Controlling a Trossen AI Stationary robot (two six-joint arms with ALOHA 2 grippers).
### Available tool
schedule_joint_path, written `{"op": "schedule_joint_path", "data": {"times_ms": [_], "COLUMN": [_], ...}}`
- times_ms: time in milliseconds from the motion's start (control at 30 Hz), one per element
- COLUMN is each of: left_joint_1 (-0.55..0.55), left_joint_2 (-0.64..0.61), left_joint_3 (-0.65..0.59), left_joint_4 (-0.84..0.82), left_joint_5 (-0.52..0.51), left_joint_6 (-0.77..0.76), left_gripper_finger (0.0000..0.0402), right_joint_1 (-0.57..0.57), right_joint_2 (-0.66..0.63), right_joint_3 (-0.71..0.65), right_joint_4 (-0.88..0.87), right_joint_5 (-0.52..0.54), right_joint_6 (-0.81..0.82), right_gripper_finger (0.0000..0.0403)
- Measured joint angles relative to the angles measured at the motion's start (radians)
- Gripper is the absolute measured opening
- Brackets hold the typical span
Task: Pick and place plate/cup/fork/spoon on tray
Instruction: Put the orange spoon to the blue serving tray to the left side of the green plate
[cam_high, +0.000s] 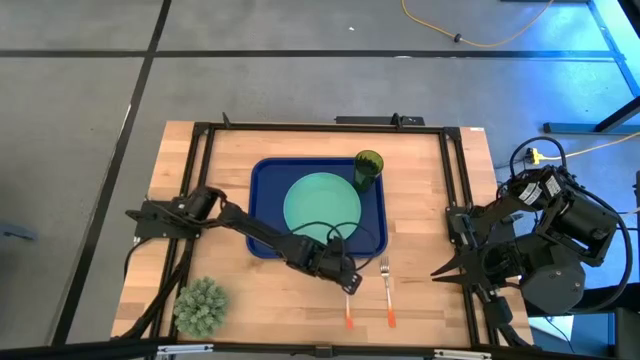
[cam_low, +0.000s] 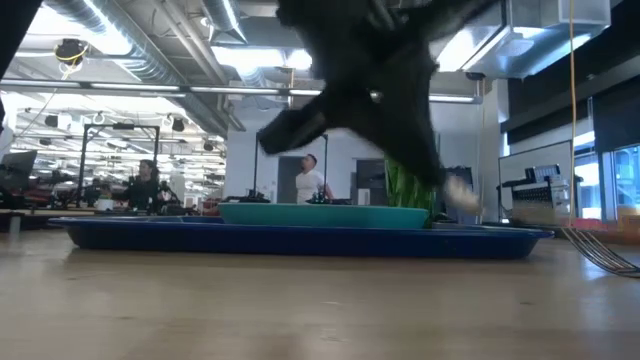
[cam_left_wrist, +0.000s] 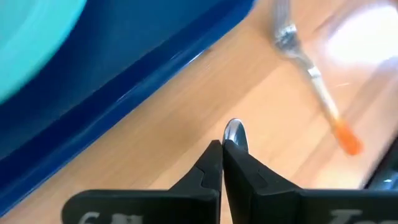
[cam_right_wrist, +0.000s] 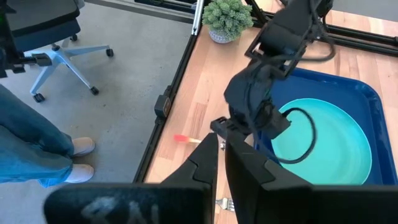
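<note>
Gripping the spoon (cam_left_wrist: 234, 132) above the desk (cam_high: 250, 295), the left pincer (cam_left_wrist: 222, 149) is clamped; next lift it onto the tray (cam_high: 262, 180).

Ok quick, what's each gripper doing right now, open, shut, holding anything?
Left gripper: shut on the spoon, beside the tray.
Right gripper: nearly closed, holding nothing, parked over the table's right side.

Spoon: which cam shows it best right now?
High view: the spoon is held above the table just off the tray, its orange handle showing past the left gripper, which is shut on its head. Left wrist shows only the bowl tip; right wrist only the handle's end; low view only a blur at the fingertips.
</note>
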Motion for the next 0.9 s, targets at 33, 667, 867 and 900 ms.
{"op": "schedule_joint_path", "data": {"times_ms": [33, 667, 867, 900], "left_joint_1": [0.000, 0.001, 0.003, 0.003], "left_joint_2": [-0.012, -0.267, -0.371, -0.388], "left_joint_3": [0.000, 0.002, 0.002, 0.002], "left_joint_4": [0.004, -0.353, -0.541, -0.578], "left_joint_5": [0.000, -0.081, -0.130, -0.141], "left_joint_6": [0.007, 0.069, 0.069, 0.068], "left_gripper_finger": [0.0000, 0.0000, 0.0000, 0.0000], "right_joint_1": [0.000, 0.000, -0.001, -0.003], "right_joint_2": [0.000, 0.001, 0.001, 0.001], "right_joint_3": [0.000, -0.001, -0.001, -0.001], "right_joint_4": [0.000, 0.000, 0.000, 0.000], "right_joint_5": [0.000, 0.000, 0.000, 0.000], "right_joint_6": [0.000, -0.022, -0.024, -0.025], "right_gripper_finger": [0.0034, 0.0034, 0.0034, 0.0034]}}
